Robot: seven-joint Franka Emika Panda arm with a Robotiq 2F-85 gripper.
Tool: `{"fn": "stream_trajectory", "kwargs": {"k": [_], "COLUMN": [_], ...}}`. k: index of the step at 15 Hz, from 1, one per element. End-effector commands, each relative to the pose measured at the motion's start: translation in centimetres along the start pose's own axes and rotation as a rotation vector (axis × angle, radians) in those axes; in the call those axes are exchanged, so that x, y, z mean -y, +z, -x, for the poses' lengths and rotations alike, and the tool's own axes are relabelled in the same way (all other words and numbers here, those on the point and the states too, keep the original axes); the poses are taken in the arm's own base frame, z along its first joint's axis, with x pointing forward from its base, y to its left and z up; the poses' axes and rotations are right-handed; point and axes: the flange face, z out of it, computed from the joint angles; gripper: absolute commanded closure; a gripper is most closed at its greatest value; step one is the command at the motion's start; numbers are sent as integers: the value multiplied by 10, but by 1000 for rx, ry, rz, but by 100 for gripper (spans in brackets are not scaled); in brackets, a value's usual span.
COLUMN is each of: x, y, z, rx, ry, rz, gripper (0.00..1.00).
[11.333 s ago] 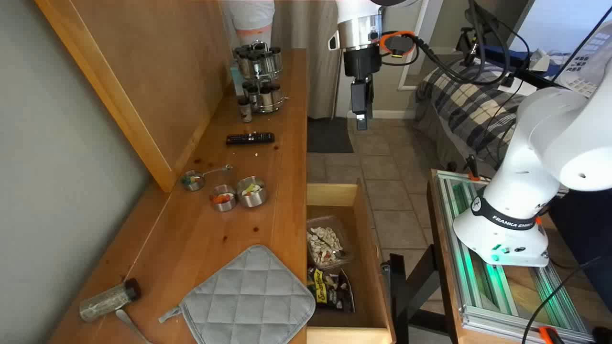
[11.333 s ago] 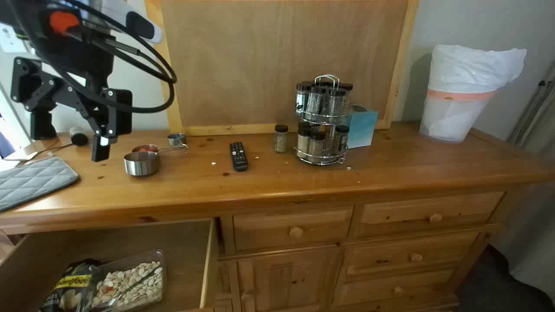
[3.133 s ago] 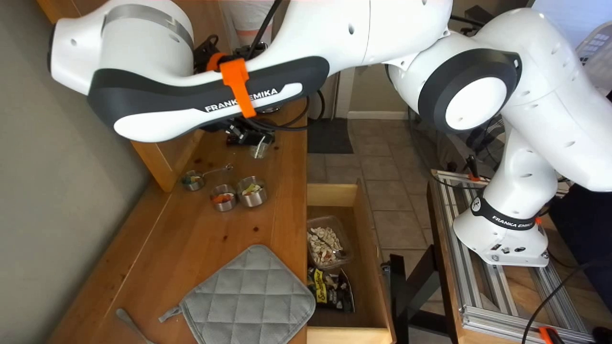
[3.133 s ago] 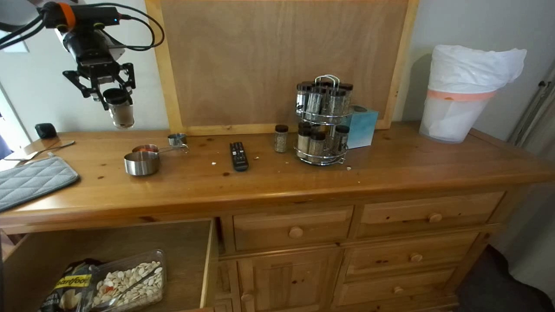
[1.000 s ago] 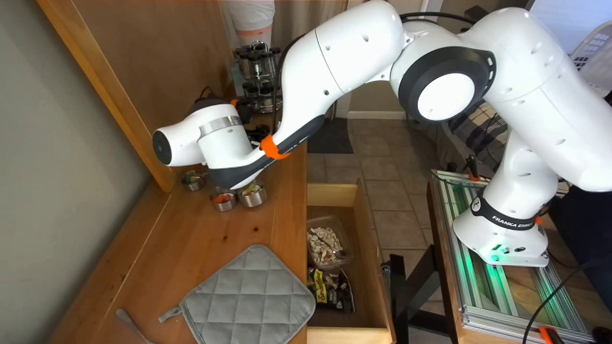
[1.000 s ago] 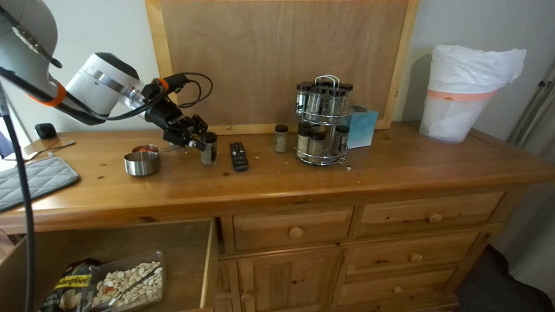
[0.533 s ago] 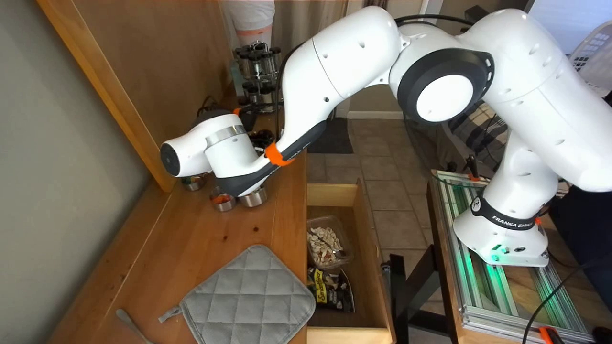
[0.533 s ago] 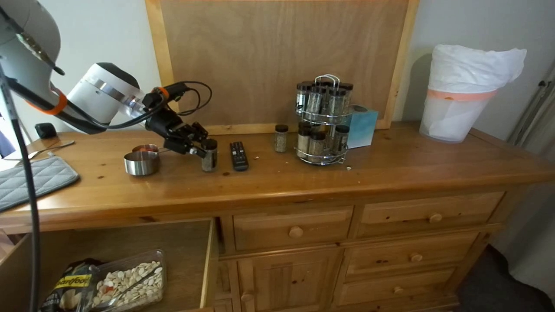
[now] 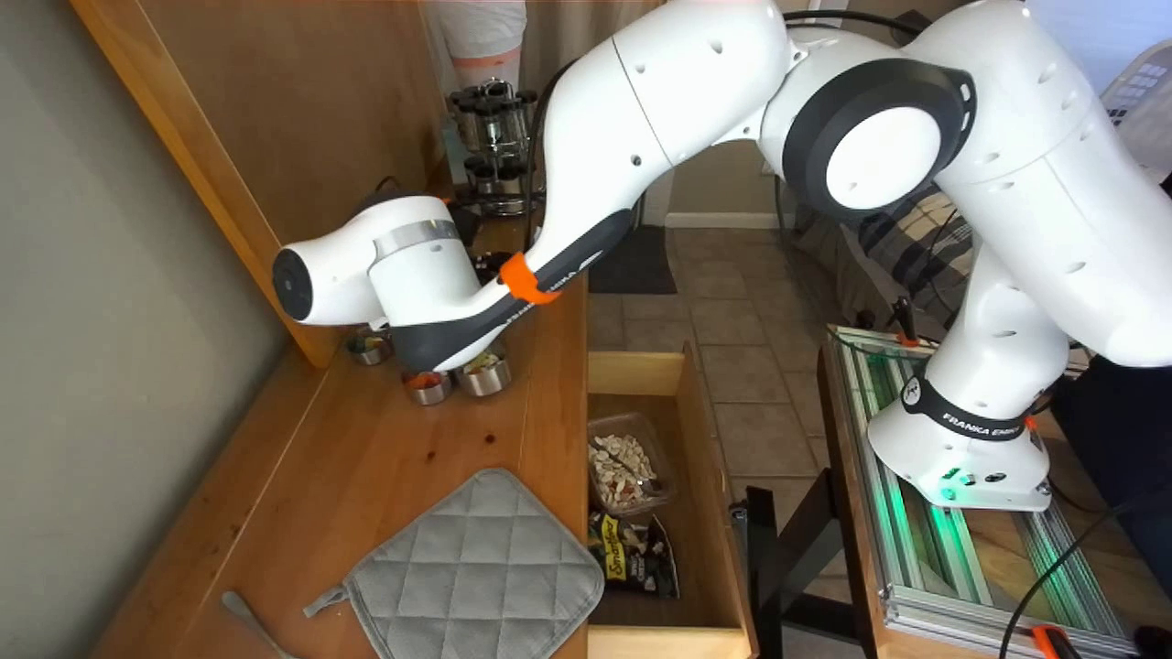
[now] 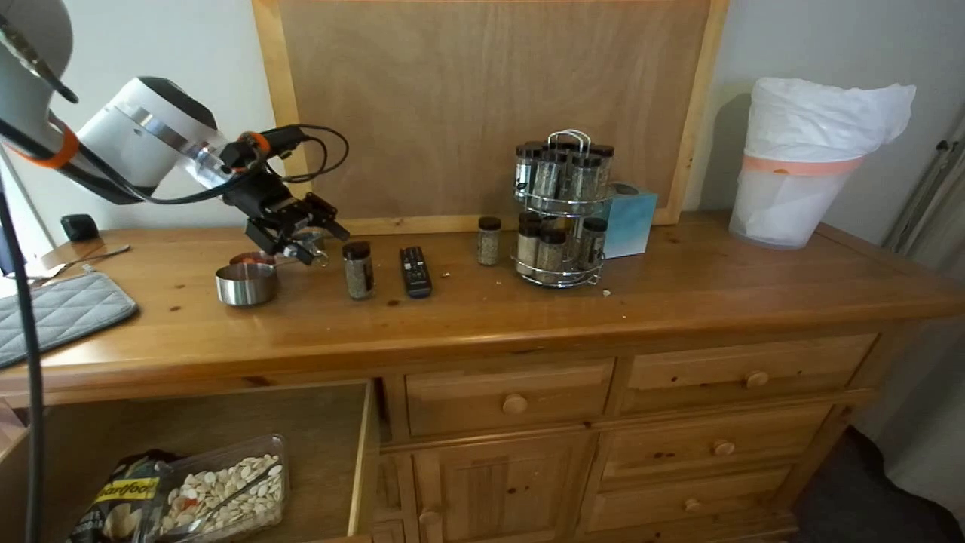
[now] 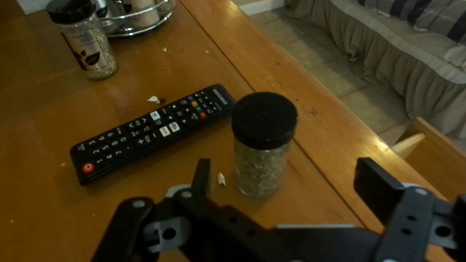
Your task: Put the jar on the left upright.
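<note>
The jar (image 10: 358,271), slim and greyish with a black lid, stands upright on the wooden counter, left of the remote in an exterior view. In the wrist view the jar (image 11: 260,163) stands just beyond the fingers, nearer the left one, with no finger touching it. It is hidden behind the arm in an exterior view. My gripper (image 10: 320,240) is open and empty, up and to the left of the jar, above the measuring cups' side. In the wrist view the gripper's fingers (image 11: 287,182) are wide apart.
A black remote (image 11: 153,133) lies beside the jar. A fennel seed jar (image 10: 488,245) stands by the wire spice rack (image 10: 558,285). Metal measuring cups (image 10: 246,286) sit near the gripper. A grey quilted pad (image 9: 485,567) lies farther along. A drawer (image 9: 668,641) stands open below.
The jar lay on its side at the counter's end, was held in the air, then set down upright. My gripper has opened, let go and moved back up and left in an exterior view.
</note>
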Motion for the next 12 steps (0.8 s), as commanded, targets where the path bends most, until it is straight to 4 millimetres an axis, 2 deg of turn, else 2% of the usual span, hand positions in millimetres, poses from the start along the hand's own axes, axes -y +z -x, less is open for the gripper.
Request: {"fn": "stream_trajectory", "kwargs": {"k": [1, 3, 6, 9, 12], "x": [20, 31, 51, 76, 103], "y": [-46, -65, -84, -95, -97], "z": [50, 88, 145, 199, 245], "rx": [-146, -227, -340, -456, -575], "ry": [60, 93, 204, 324, 426], "rz": [-94, -139, -188, -223, -273], "gripper": [0, 0, 0, 0, 0]}}
